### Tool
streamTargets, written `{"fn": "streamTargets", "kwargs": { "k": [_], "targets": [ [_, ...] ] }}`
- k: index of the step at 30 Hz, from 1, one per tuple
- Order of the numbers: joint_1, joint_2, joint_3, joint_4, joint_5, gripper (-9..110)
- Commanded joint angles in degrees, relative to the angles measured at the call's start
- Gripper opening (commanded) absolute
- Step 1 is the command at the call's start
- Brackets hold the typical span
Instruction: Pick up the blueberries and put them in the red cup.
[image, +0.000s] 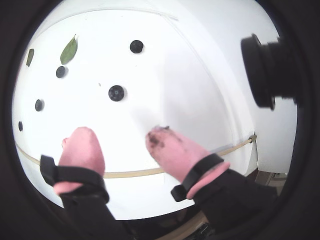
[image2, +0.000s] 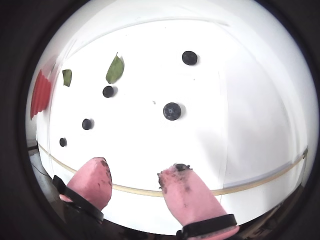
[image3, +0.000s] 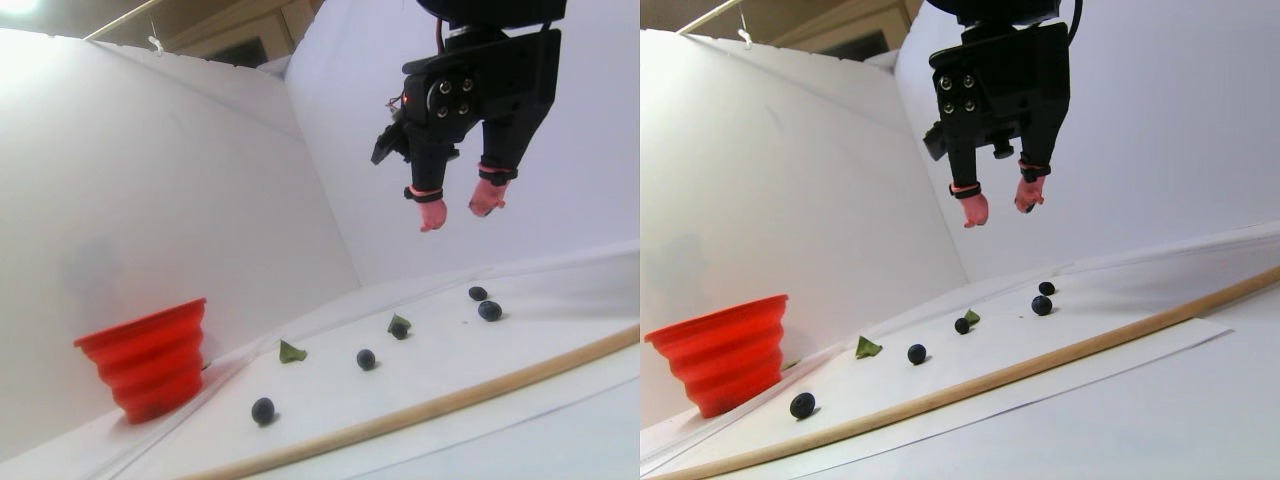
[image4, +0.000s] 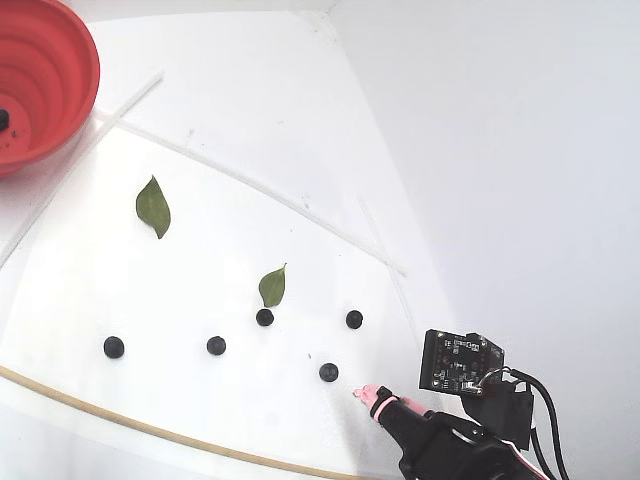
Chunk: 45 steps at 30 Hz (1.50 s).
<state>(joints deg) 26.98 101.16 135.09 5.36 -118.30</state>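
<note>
Hanging high above the white sheet (image4: 200, 400), the gripper (image3: 460, 210) has its two pink fingertips spread wide with nothing between them. In a wrist view the right fingertip (image2: 187, 192) is smeared with dark stains, and the left fingertip (image2: 92, 180) is cleaner.

Five blueberries (image4: 329, 372) lie loose on the sheet. In the fixed view, two sit at the right, close to the gripper, one a little farther from the camera than the other. A third lies just below the tip of a green leaf (image4: 272, 286), and two more lie to the left along the near side, well apart from each other. A second leaf (image4: 152, 206) rests farther left, toward the cup (image4: 40, 80).

That red cup stands in the far left corner of the fixed view, upright, beside the sheet's edge. A dark round thing shows inside it on its floor; whether it is a berry cannot be told. A wooden strip (image3: 450, 395) runs along the sheet's near edge.
</note>
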Motion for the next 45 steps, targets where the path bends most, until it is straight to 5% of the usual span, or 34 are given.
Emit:
{"fn": "streamTargets", "kwargs": {
  "k": [1,45],
  "targets": [
    [-0.2,-0.4,-5.3,-2.3,-0.3,19],
    [0.6,-21.6,-12.4,-20.0,-6.4,20]
  ]
}}
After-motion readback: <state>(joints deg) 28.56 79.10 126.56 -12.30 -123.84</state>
